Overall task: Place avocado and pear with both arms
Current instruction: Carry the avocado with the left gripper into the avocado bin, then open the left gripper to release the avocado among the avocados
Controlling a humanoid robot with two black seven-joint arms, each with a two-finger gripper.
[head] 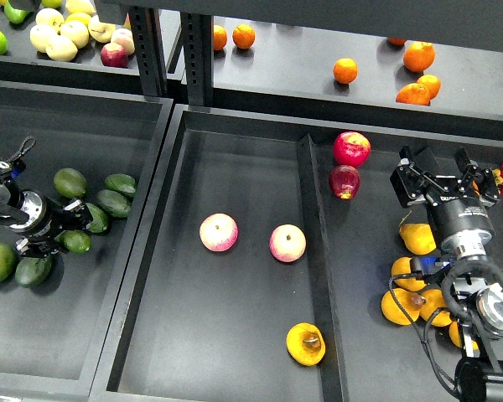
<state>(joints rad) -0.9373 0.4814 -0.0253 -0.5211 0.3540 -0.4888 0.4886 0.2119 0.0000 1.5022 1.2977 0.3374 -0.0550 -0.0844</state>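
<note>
Among dark avocados in the left tray, the left pincer (77, 226) grips the bright avocado (76, 241), while the right pincer (440, 172) hovers open, empty, above the pear (418, 239).

This looks like a shop-style produce display set up for robot trials: dark shelving with black trays (235, 142) split by dividers, fruit sorted by kind, such as oranges (419, 57) on the upper shelf (318, 71), green avocados (70, 182) at left, and red apples (351, 148).
</note>
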